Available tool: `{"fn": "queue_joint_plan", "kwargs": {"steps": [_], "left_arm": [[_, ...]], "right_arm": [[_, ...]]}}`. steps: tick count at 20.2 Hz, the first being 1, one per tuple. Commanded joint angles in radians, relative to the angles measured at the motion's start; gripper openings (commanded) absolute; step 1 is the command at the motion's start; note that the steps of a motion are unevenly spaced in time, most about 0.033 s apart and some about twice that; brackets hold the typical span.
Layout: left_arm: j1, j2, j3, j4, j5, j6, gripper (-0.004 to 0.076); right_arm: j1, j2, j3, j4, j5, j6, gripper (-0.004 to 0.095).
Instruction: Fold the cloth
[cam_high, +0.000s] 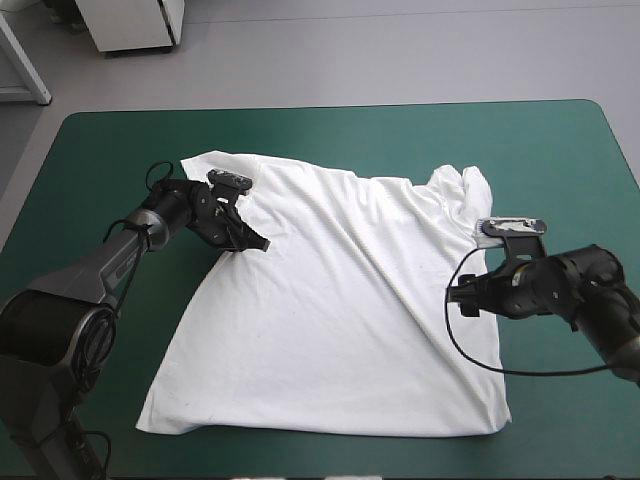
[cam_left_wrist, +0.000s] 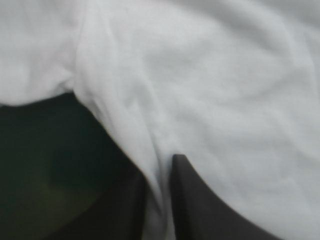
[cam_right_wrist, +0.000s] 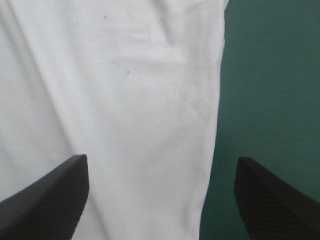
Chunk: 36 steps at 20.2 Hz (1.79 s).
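T-shirt (cam_high: 340, 310) edge in left hand (cam_high: 264, 244)

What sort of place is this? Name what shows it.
Probably a robot test bench: a table with a teal-green cover, a white T-shirt spread on it, and the left gripper and right gripper at its edges.

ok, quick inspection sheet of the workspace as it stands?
Surface: teal-green cover, showing on all sides of the cloth.
Job's things: T-shirt, white, spread mostly flat with long diagonal creases; the far right part is bunched.
Clutter: nothing seen.
Grippers: left gripper shut on the T-shirt at its left-side edge; right gripper open, straddling the right-side edge, one finger over cloth and the other over the cover.
Cables: nothing seen beyond the robot's own.
Surroundings: grey floor, a white cabinet and a metal frame leg beyond the table.
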Motion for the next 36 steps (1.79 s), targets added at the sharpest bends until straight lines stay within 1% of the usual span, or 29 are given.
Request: {"fn": "queue_joint_plan", "kwargs": {"steps": [1, 2, 3, 4, 6, 8, 9, 11, 12, 13, 14, 15, 16, 20, 26, 28, 29, 32, 33, 34, 36], "left_arm": [[-0.004, -0.002, -0.001, 0.021, 0.039, -0.007, -0.0003], [-0.004, -0.002, -0.001, 0.021, 0.046, -0.003, -0.0003], [-0.004, -0.002, -0.001, 0.021, 0.052, 0.01, -0.0003], [-0.002, -0.002, -0.001, 0.021, 0.061, 0.01, -0.0003], [-0.002, -0.002, -0.001, 0.021, 0.072, 0.01, -0.0003], [-0.002, -0.002, -0.001, 0.017, 0.074, 0.01, -0.0003], [-0.002, -0.002, -0.001, 0.014, 0.072, 0.01, -0.0003], [-0.002, -0.002, -0.001, 0.014, 0.064, -0.002, -0.0003], [-0.002, -0.002, -0.001, 0.014, 0.061, -0.002, -0.0003], [-0.002, -0.002, -0.001, 0.014, 0.059, -0.002, -0.0003], [-0.002, -0.004, -0.001, 0.019, 0.055, -0.01, -0.0003], [-0.002, -0.007, -0.003, 0.02, 0.052, -0.018, -0.0003], [-0.002, -0.017, -0.007, 0.026, 0.047, -0.027, -0.0003], [-0.002, -0.101, -0.066, 0.117, 0.059, -0.113, -0.0004], [-0.002, -0.321, -0.316, 0.155, 0.179, -0.118, -0.0005], [-0.002, -0.411, -0.441, 0.174, 0.206, -0.118, -0.0009], [-0.002, -0.427, -0.463, 0.181, 0.211, -0.118, -0.0009], [-0.002, -0.505, -0.552, 0.21, 0.213, -0.125, -0.0009], [-0.002, -0.516, -0.558, 0.226, 0.212, -0.125, -0.0009], [-0.002, -0.535, -0.569, 0.285, 0.204, -0.158, -0.0009], [-0.002, -0.551, -0.569, 0.35, 0.206, -0.203, -0.0009]], "right_arm": [[-0.003, 0.08, -0.061, -0.026, -0.107, -0.003, 0.074], [-0.006, 0.147, -0.084, -0.051, -0.131, -0.001, 0.074], [-0.007, 0.186, -0.099, -0.062, -0.13, 0.009, 0.074], [-0.031, 0.262, -0.128, -0.052, -0.126, 0.015, 0.074], [-0.071, 0.353, -0.169, -0.04, -0.128, 0.013, 0.0739], [-0.086, 0.428, -0.202, -0.008, -0.128, -0.033, 0.073], [-0.086, 0.451, -0.213, 0.007, -0.128, -0.051, 0.0716], [-0.084, 0.513, -0.233, 0.06, -0.129, -0.083, 0.062], [-0.084, 0.529, -0.235, 0.075, -0.137, -0.083, 0.0545], [-0.084, 0.538, -0.235, 0.084, -0.147, -0.083, 0.044], [-0.084, 0.539, -0.235, 0.084, -0.164, -0.083, 0.0309], [-0.084, 0.539, -0.235, 0.084, -0.176, -0.093, 0.0158], [-0.084, 0.529, -0.239, 0.075, -0.186, -0.105, -0.0015], [-0.084, 0.459, -0.316, 0.057, -0.129, -0.109, -0.0019], [-0.084, 0.266, -0.532, 0.045, -0.015, -0.101, -0.0019], [-0.084, 0.2, -0.664, 0.043, 0.008, -0.11, -0.0019], [-0.084, 0.19, -0.696, 0.043, 0.009, -0.114, -0.0019], [-0.084, 0.181, -0.92, 0.039, 0.011, -0.164, -0.0019], [-0.084, 0.183, -0.953, 0.039, 0.011, -0.166, -0.0019], [-0.084, 0.19, -1.026, 0.039, 0.013, -0.166, -0.0019], [-0.084, 0.191, -1.079, 0.039, 0.029, -0.166, -0.0019]]}}
